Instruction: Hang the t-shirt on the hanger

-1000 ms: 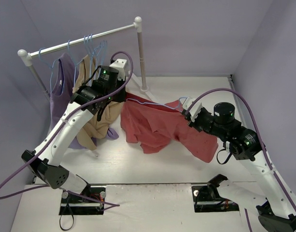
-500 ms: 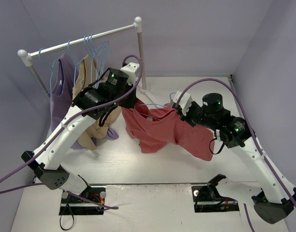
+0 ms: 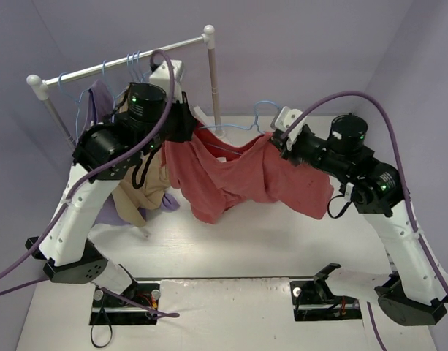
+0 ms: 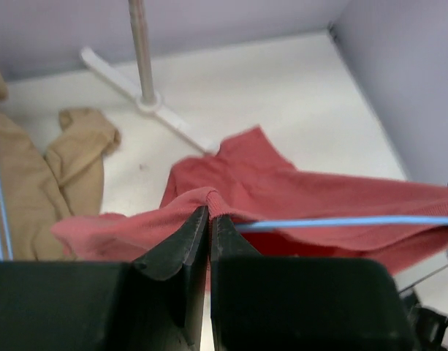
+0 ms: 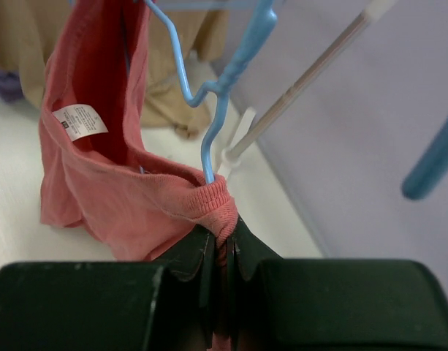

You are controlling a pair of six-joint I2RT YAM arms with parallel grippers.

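A white table (image 3: 231,248) carries a clothes rack (image 3: 121,62) along its far-left side, the rack's upright standing on a flat white foot. In front of the rack, the coral-red t-shirt (image 3: 245,179) hangs in the air above the tabletop, stretched between the two arms, its body sagging in folds below the held edge. A tan garment (image 3: 139,190) hangs from the rail with its lower end on the table, just left of the t-shirt, and a lilac top (image 3: 99,99) hangs further left. The light-blue hanger (image 3: 262,111) sits inside the t-shirt's neck opening, its hook rising clear of the cloth near the right arm and its wire running along under the upper edge. The left gripper (image 4: 209,212) is clamped on a fold of red cloth at the garment's left end; the blue wire emerges just beside its fingers and seems to pass under the fold rather than between them. The right gripper (image 5: 222,238) pinches the ribbed collar directly beneath the hanger's neck. A white label (image 5: 79,121) shows inside the t-shirt.
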